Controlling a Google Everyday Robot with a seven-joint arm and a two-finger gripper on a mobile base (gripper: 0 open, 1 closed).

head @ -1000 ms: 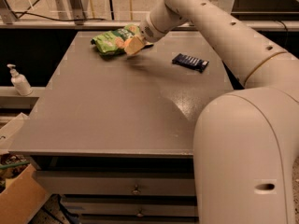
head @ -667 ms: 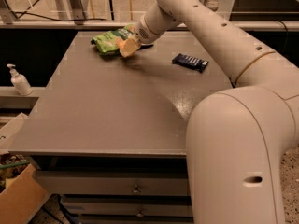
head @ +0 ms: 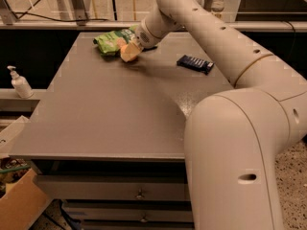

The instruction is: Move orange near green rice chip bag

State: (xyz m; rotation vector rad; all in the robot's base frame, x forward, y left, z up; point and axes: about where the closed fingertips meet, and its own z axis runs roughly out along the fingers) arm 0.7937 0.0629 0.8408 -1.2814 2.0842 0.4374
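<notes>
The green rice chip bag (head: 111, 41) lies flat at the far left of the grey table (head: 110, 119). The orange (head: 128, 51) shows as a pale orange lump at the tip of my gripper (head: 132, 48), right beside the bag's right end, low over the table or resting on it. My arm reaches in from the right over the far side of the table. The gripper is opening at the orange, and its wrist hides part of the bag's right edge.
A dark-blue candy bar wrapper (head: 194, 63) lies on the table right of the gripper. A soap bottle (head: 19, 83) stands on a ledge to the left. A cardboard box (head: 19, 205) sits on the floor at lower left. Drawers (head: 139, 194) are under the table.
My gripper has moved a little left and toward the near side with the orange at its tip, staying beside the green bag. The bag and candy wrapper have not moved.
</notes>
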